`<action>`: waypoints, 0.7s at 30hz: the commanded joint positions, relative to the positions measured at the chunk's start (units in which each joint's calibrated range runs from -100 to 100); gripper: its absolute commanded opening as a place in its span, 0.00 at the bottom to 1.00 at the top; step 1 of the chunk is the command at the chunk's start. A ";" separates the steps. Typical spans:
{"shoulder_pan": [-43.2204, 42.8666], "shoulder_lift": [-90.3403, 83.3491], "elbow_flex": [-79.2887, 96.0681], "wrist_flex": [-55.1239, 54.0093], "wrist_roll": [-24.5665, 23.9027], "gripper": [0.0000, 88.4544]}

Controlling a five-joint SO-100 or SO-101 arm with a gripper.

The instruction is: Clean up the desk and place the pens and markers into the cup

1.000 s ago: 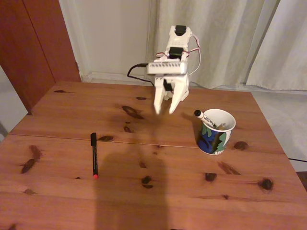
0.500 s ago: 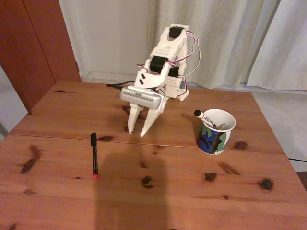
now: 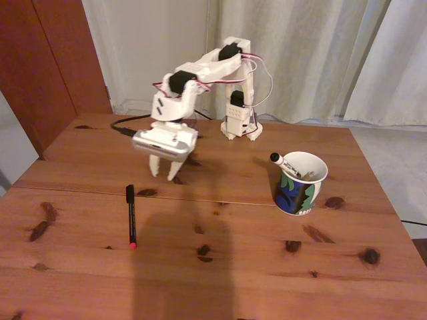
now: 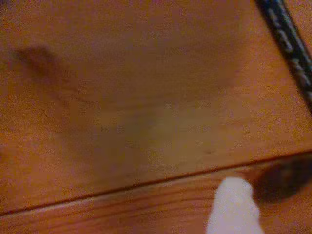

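On the near left of the bench [image 3: 220,273], a thin black pen with a red tip [image 3: 131,216] lies free. To the right stands the patterned cup [image 3: 299,183], a white marker [image 3: 285,164] leaning inside it. The tool [image 3: 164,175] hangs above the wood just beyond the pen, fingers slightly parted, gripping nothing.

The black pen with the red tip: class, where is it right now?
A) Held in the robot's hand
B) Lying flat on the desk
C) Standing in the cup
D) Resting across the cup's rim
B: in the fixed view the black pen lies flat on the desk, apart from the hand and far from the cup.
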 commanded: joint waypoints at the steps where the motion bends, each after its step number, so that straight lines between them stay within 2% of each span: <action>1: 2.39 2.98 -7.30 0.38 2.73 0.15; 14: 4.08 16.64 -22.17 0.29 9.38 0.15; 21: 4.08 18.04 -23.71 0.29 15.88 0.15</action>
